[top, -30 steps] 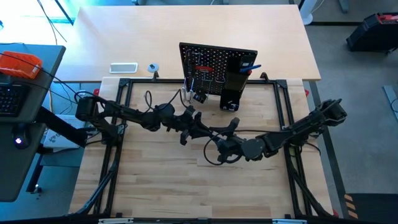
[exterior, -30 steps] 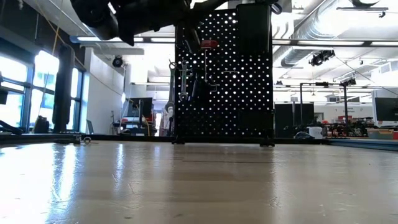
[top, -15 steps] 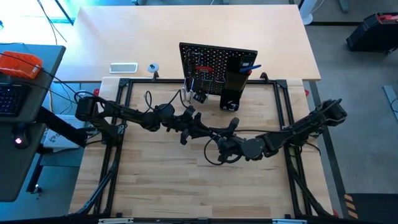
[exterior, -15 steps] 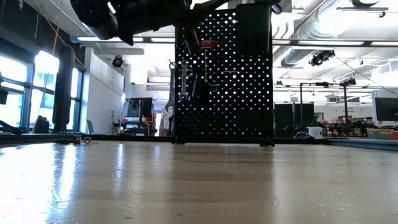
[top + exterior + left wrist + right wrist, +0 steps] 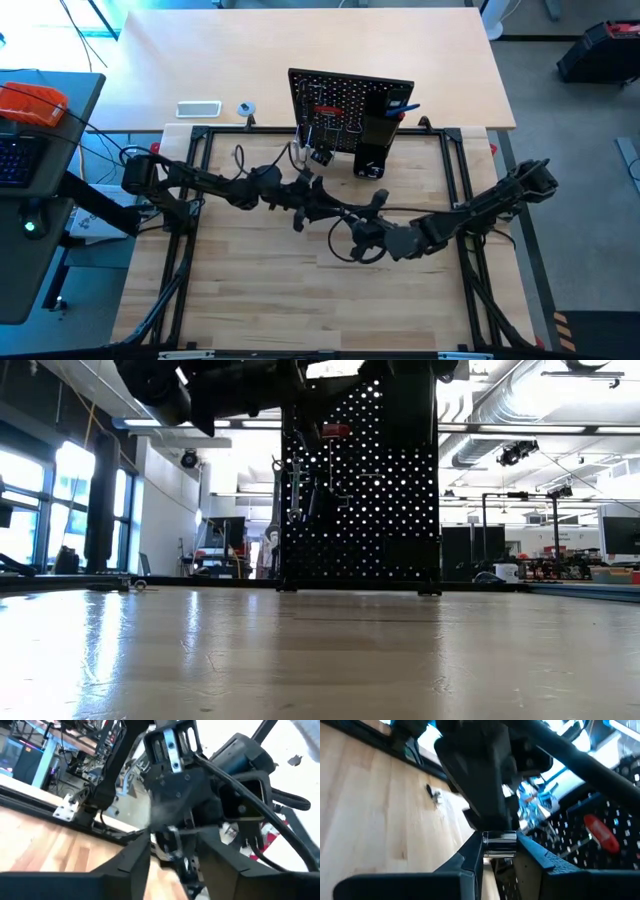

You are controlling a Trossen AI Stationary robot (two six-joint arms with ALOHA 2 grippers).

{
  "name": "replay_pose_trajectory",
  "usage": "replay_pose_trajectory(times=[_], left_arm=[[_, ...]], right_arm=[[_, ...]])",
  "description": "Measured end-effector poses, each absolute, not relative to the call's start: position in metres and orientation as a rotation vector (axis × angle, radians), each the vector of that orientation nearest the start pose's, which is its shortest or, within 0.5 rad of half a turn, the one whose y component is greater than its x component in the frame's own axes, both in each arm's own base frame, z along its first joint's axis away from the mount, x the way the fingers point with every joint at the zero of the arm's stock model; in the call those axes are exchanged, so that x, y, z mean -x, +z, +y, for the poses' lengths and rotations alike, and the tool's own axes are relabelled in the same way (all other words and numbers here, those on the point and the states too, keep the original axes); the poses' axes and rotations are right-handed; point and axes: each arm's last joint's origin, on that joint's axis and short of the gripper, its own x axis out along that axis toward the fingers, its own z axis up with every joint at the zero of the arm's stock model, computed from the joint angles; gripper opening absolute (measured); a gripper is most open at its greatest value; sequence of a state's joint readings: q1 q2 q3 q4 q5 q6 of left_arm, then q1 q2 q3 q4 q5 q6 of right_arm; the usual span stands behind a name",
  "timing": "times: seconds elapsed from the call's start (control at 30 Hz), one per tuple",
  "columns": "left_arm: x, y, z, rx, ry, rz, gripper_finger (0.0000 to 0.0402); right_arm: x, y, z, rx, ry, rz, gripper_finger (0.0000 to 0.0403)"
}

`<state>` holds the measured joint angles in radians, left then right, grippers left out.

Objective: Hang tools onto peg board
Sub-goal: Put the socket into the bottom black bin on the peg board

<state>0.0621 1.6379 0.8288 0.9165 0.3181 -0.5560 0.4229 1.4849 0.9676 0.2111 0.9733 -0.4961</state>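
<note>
The black peg board (image 5: 345,110) stands upright at the table's far middle and also shows in the low view (image 5: 360,490). A red-handled screwdriver (image 5: 328,108), a blue hex key (image 5: 402,107) and other small tools hang on it. My left gripper (image 5: 328,208) and my right gripper (image 5: 358,218) meet tip to tip above the table's middle, in front of the board. Between them is a black-and-silver bar (image 5: 499,842). Only my right gripper is shut on it; my left gripper is opening. My left gripper has the bar's dark part (image 5: 176,851) between its two fingers and comes level from the table's left. The right gripper stands right in front of it, so the exact place is unclear. My right gripper pinches the bar's silver round end (image 5: 499,839) between its two fingers and comes level from the table's right. The bar is lifted clear of the table.
The black metal frame (image 5: 200,140) runs around the wooden work surface. A white phone (image 5: 198,108) and a small round object (image 5: 245,108) lie on the far table, left of the board. Bare wood (image 5: 260,290) lies near the front edge.
</note>
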Motion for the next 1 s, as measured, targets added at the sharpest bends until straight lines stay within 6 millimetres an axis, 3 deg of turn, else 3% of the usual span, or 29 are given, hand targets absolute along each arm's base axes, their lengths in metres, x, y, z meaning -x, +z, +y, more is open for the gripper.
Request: replay_pose_trajectory(times=[0.2,0.4,0.73,1.0], left_arm=[[-0.344,0.228,0.022,0.503,-0.278,0.108,0.0188],[-0.340,0.205,0.029,0.459,-0.229,0.320,0.0195],[-0.327,0.176,0.031,0.294,-0.058,0.615,0.0195],[-0.313,0.154,0.020,0.201,0.003,0.707,0.0195]], right_arm=[[-0.295,0.257,0.105,0.608,-0.552,0.469,0.0070],[-0.285,0.240,0.094,0.493,-0.615,0.578,0.0070],[-0.267,0.221,0.057,0.324,-0.813,0.760,0.0070],[-0.270,0.219,0.026,0.255,-0.877,0.840,0.0070]])
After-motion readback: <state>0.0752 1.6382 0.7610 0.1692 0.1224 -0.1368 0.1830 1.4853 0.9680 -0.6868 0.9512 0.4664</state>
